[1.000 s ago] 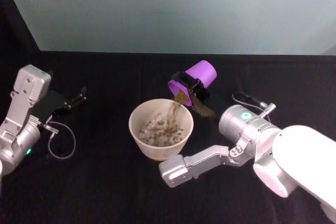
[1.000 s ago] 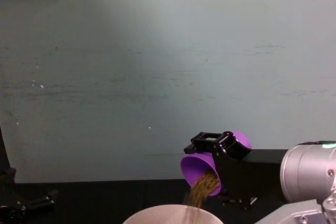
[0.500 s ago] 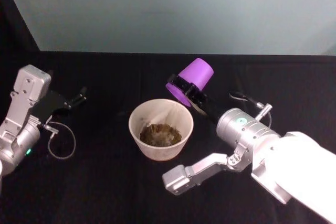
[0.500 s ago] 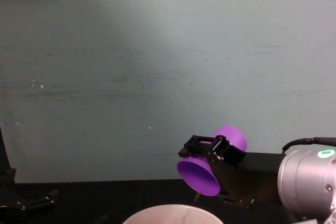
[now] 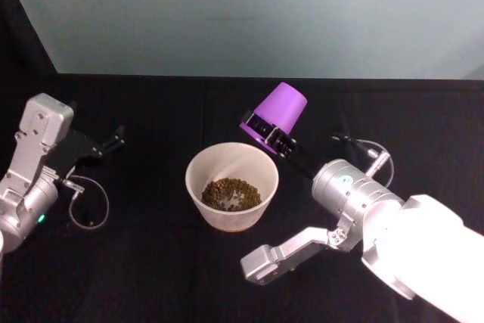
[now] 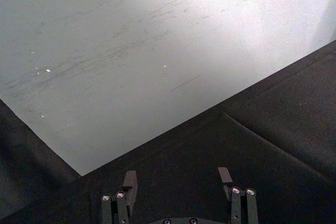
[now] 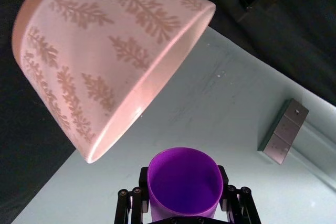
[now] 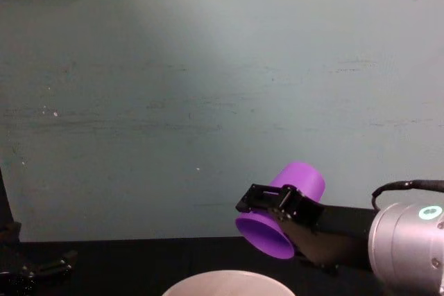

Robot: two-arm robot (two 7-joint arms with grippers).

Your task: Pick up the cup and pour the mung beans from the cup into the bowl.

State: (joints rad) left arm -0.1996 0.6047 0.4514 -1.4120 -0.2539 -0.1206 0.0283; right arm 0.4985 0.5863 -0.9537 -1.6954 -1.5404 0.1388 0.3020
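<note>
Right gripper (image 5: 266, 131) is clamped on the cup (image 5: 278, 108) near its rim, one finger on each side of the cup. It holds the cup in the air above and just behind the bowl (image 5: 198, 163), toward the bowl's right side. The cup is tipped well past level, mouth angled down toward the bowl, base up and away. The right wrist view looks straight into the cup: the interior is bare purple, with no beans in it. A low heap of beans (image 5: 231, 194) lies at the bottom of the bowl, and nothing falls between cup and bowl. No stray beans are seen on the black cloth (image 5: 151, 262) around the bowl. Left gripper (image 5: 113, 141) is parked well to the left of the bowl, fingers spread and empty. Judgement: pick-up and pour are effectively complete. At most, the cup needs righting and setting down clear of the bowl.
</note>
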